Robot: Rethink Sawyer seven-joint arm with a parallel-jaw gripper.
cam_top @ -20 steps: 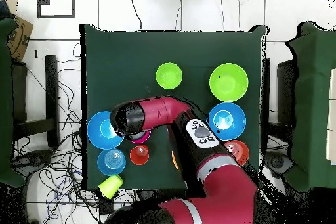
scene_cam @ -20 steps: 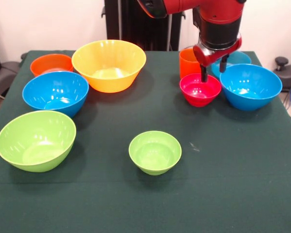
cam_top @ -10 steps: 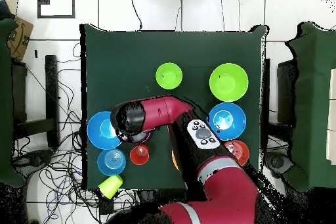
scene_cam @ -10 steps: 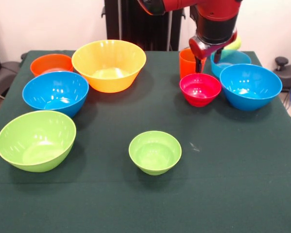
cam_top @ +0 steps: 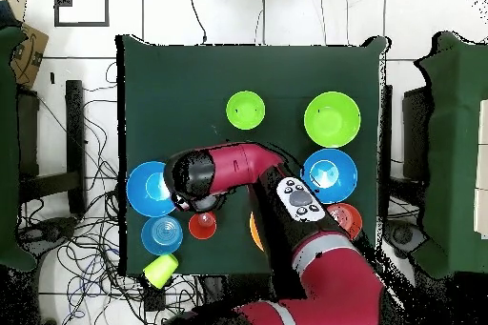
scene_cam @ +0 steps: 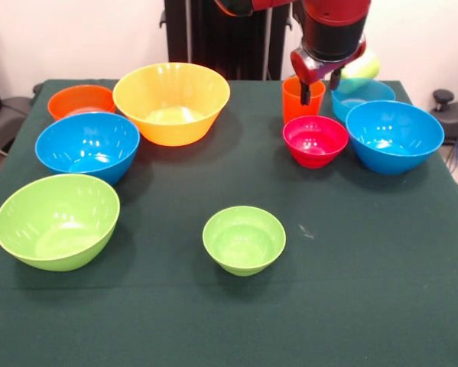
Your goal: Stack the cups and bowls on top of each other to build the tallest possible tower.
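Observation:
My gripper (scene_cam: 321,86) hangs open and empty above the orange cup (scene_cam: 296,101) and the back rim of the small red-pink bowl (scene_cam: 315,141). One finger (scene_cam: 305,93) shows in front of the cup. A yellow-green cup (scene_cam: 362,67) lies on its side behind a small blue bowl (scene_cam: 362,93). A larger blue bowl (scene_cam: 394,135) sits to the right. All bowls stand apart, and no tower shows. From overhead, the arm's wrist (cam_top: 193,176) covers the red-pink bowl, beside the orange cup (cam_top: 202,225).
On the left stand the big yellow bowl (scene_cam: 171,102), an orange bowl (scene_cam: 80,100), a blue bowl (scene_cam: 87,146) and a large lime bowl (scene_cam: 56,220). A small green bowl (scene_cam: 244,238) sits near the middle front. Cables lie on the floor around the table (cam_top: 181,83).
The gripper has risen slightly from above the red-pink bowl and drifted back toward the orange cup, carrying nothing. No bowl or cup has moved.

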